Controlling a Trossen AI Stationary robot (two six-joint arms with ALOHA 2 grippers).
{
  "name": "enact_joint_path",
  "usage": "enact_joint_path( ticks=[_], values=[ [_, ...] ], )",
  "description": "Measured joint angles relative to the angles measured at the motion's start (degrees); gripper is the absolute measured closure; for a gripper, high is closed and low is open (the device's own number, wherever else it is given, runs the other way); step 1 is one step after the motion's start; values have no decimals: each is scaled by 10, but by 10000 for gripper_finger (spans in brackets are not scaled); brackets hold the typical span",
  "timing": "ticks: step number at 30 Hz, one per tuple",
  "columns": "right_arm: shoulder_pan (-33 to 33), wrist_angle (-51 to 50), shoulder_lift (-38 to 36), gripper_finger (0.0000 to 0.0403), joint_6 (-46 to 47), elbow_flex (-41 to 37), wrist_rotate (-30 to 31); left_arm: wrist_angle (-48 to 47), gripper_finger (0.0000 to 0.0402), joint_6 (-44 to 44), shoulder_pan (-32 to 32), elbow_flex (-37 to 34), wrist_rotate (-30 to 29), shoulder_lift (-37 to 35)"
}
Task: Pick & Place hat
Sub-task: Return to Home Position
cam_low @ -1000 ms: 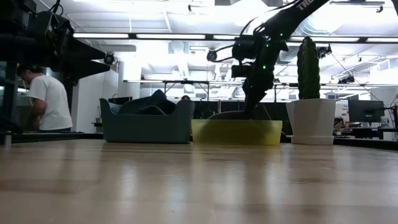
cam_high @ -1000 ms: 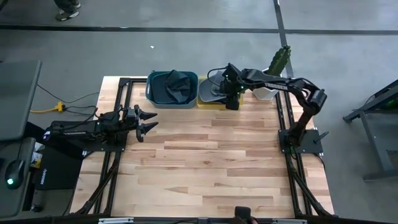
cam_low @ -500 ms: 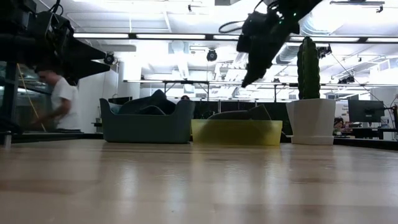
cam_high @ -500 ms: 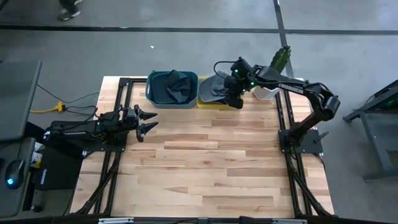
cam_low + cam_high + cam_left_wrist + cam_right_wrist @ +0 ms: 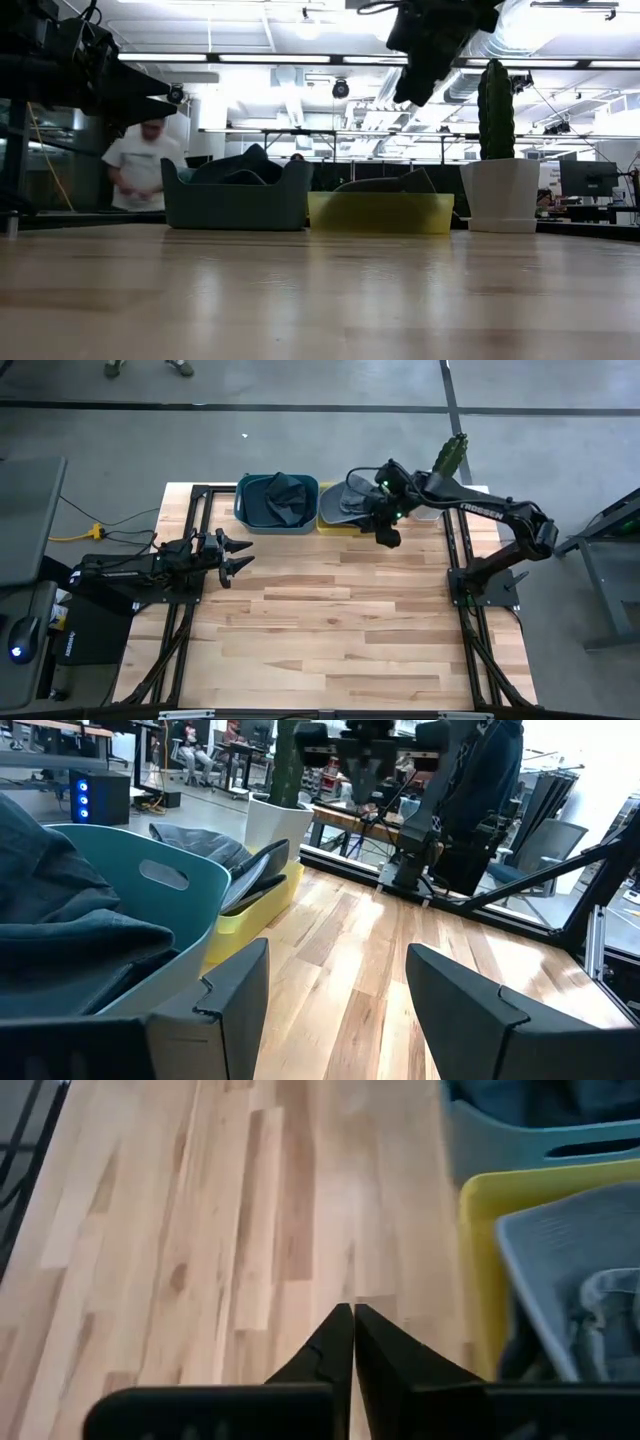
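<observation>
My right fingers (image 5: 390,1370) are pressed together tip to tip with nothing between them. They belong to my right gripper (image 5: 386,538), which hangs high over the table (image 5: 330,630), just off the yellow bin's (image 5: 335,526) front corner on the side nearer the white pot (image 5: 430,511). Seen level across the table, it sits well above the bin's rim and touches nothing.

The gray cap (image 5: 350,500) lies inside the yellow bin, its crown rising a little over the wall (whether one cap or more lies there I cannot tell). The blue bin (image 5: 241,510) stands touching, or all but touching, the yellow bin on the side toward my left arm, and a dark blue cap (image 5: 285,498) is bunched inside it. On the yellow bin's other side is the white pot with a tall green cactus (image 5: 451,455) in it.

My left fingers (image 5: 235,1005) are spread apart and empty. My left gripper (image 5: 240,554) waits high over the table, well apart from the yellow bin, past the blue bin and nearer the front, pointing toward the table's middle.

Beyond the table, behind the blue bin, a person (image 5: 140,165) in a white shirt stands bent forward
</observation>
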Motion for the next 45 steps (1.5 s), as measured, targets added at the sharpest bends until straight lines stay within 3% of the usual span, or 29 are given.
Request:
enact_joint_path(
  ticks=[4,9,17,24,35,45],
  values=[
    [26,4,-2,401,8,-12,3,1,189,0,0,0,0,0],
    [61,132,-47,402,90,-135,1,3,189,0,0,-1,0,0],
    [132,388,-188,402,264,-354,10,3,189,0,0,-1,0,0],
    [193,544,-344,402,384,-514,89,3,189,0,0,-1,0,0],
    [261,593,-585,403,438,-656,227,3,189,0,0,-1,0,0],
    [269,641,-709,403,433,-716,261,3,189,0,0,-1,1,0]
  ],
)
